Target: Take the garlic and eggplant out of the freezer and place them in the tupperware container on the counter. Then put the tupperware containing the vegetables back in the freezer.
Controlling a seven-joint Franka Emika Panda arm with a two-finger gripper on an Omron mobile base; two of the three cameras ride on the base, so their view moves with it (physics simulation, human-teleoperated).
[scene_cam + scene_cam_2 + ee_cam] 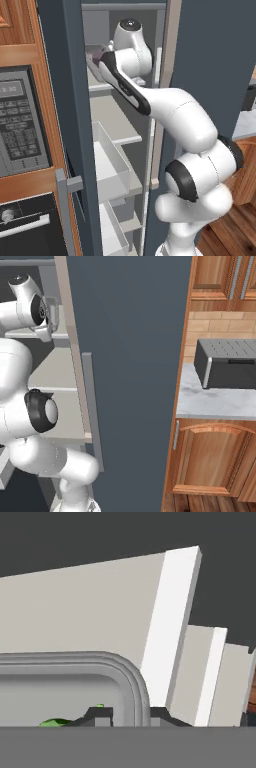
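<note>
Inside the open freezer (75, 100), the arm reaches over an upper shelf (112, 117), and its gripper (131, 716) is clamped tight on the rim of the grey tupperware container (131, 684), just above that shelf.

Left wall: wood-framed microwave (20, 122) above a black oven (27, 227)
Right: brick-tiled backsplash (220, 326)
Floor: wooden planks (232, 235)

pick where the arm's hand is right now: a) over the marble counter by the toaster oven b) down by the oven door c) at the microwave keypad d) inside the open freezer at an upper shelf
d: in the left base view the arm reaches into the open freezer, its hand at an upper shelf.
</note>
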